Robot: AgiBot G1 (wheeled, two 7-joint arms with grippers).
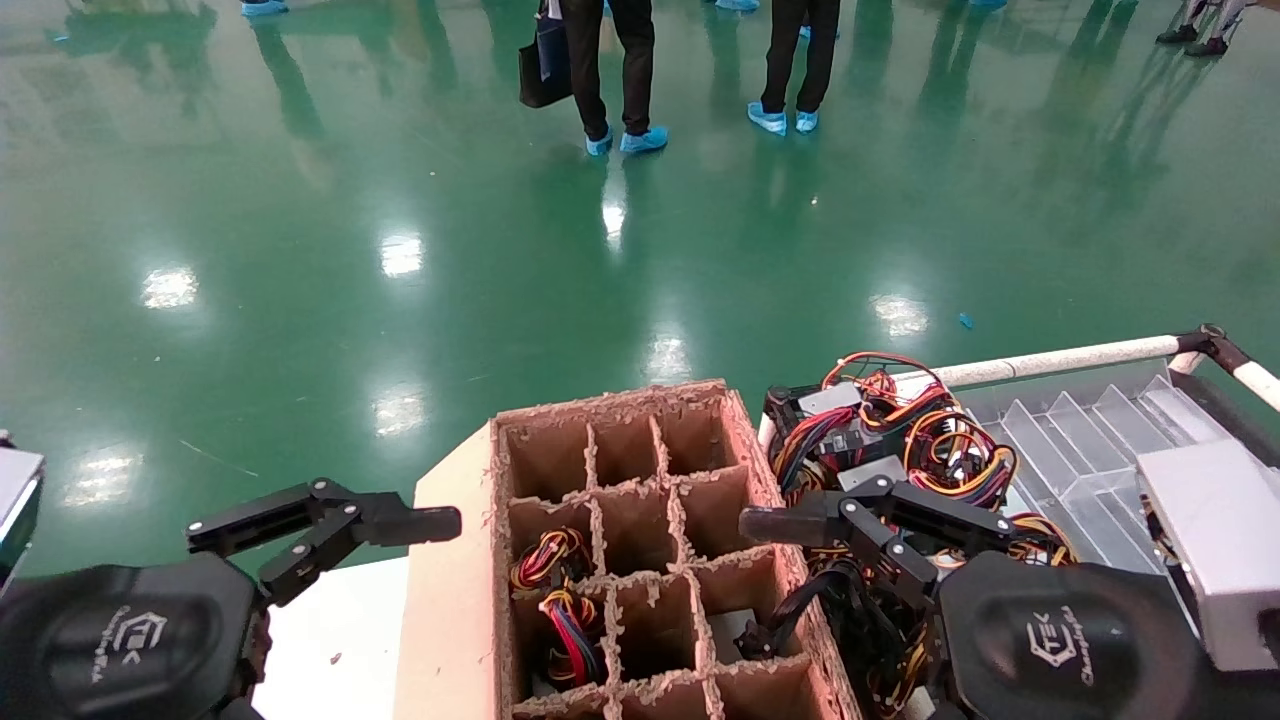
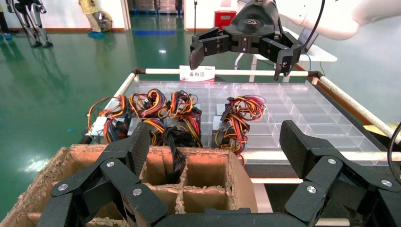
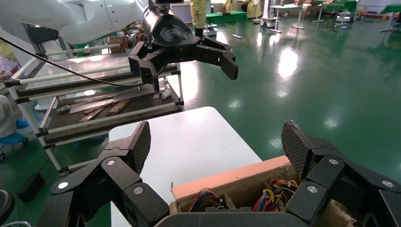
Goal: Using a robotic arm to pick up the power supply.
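Right gripper [image 3: 216,139] first: jaws spread wide, nothing between them. It hovers over the right-hand edge of the cardboard box [image 1: 452,600], with one finger reaching in above the right column of cells.

The power supply [image 1: 737,632] sits just below that finger and a little nearer the robot, sunk in a right-column cell. Only a pale corner of it shows, and its black cable [image 1: 790,608] climbs up over the box wall. I'd say the move is a drop down into that cell. The casing is too buried for me to tell how its long axis runs, though a cell that narrow suggests it stands on end. The cable across the rim could snag.

Left gripper [image 2: 215,142] is also spread wide and empty. It is out past the box's left side, above the white worktop [image 1: 340,640], well apart from that cell. The right arm is plainly the nearer one.

Looking wider, the box's far row of cells is empty. A cell in the left column, midway down, holds a red-yellow wire bundle [image 1: 556,590], which isn't our target. To the right of the box is a clear tray [image 1: 1090,440], with more units tangled in orange and yellow wires [image 1: 900,420] at its near-box end and bare pockets beyond. Nothing rests at the tray's right end.
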